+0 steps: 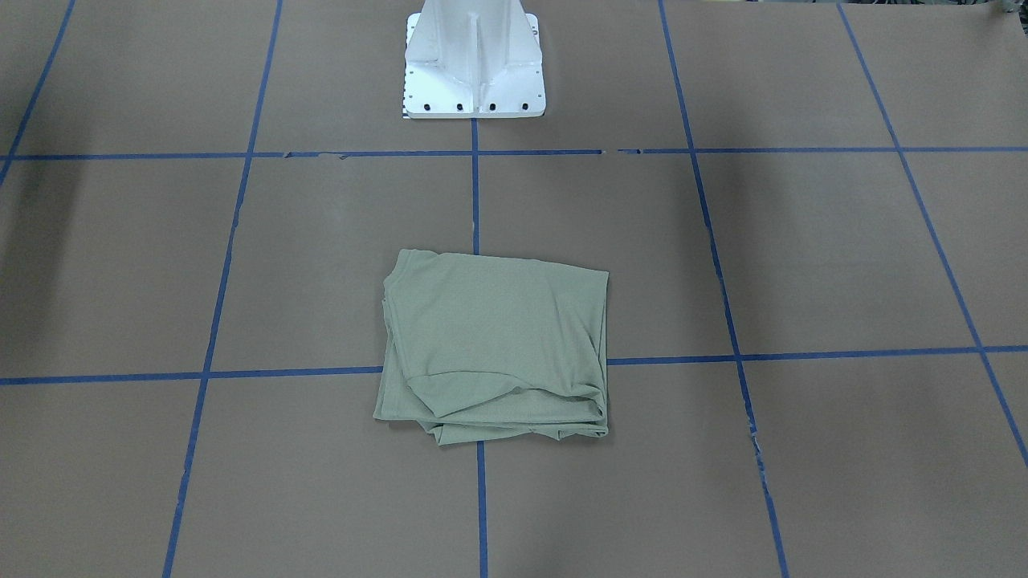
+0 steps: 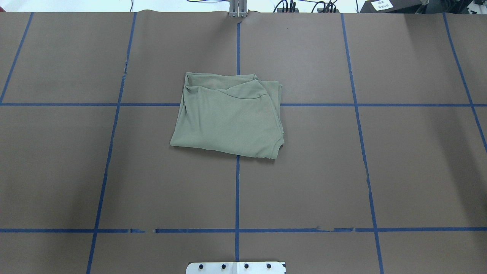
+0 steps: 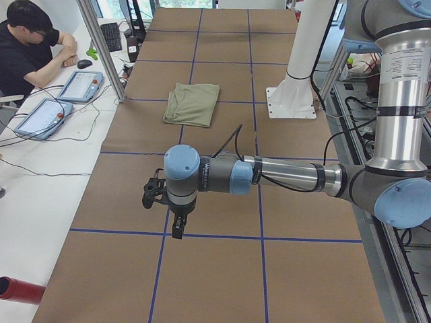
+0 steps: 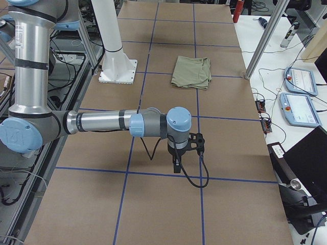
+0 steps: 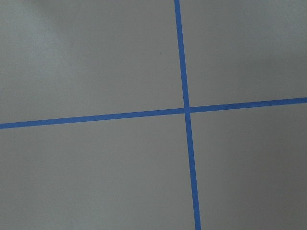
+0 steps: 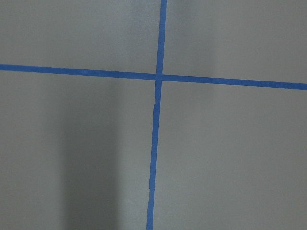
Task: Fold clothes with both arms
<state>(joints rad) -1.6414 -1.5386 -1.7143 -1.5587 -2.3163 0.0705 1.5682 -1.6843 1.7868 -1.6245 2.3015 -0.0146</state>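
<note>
Near the middle of the brown-papered table [image 2: 399, 160], you are looking at the sage-green shirt [image 2: 228, 116] lying folded into a rough rectangle. It is straddling a crossing of the blue tape lines [image 2: 354, 104], well out from the white pedestal [image 1: 474, 80]. Both arms are hovering high over the table's two ends, well apart from the cloth. The left gripper [image 3: 176, 227] is pointing down beside a tape line at one end, and the right gripper [image 4: 176, 164] is doing likewise at the other. Only the side cameras are catching either pincer, so you cannot tell whether the fingers are apart or together; the wrist cameras are showing only paper and tape. Along the operators' side a person [image 3: 27, 47] is sitting by two pendants [image 3: 81, 85]. An aluminium post [image 3: 101, 47] is standing at the table's edge, level with the shirt but apart from it. Bunched layers along one edge are hiding the sleeves. Brown paper is showing on every side of the shirt, out to the next tape lines.
</note>
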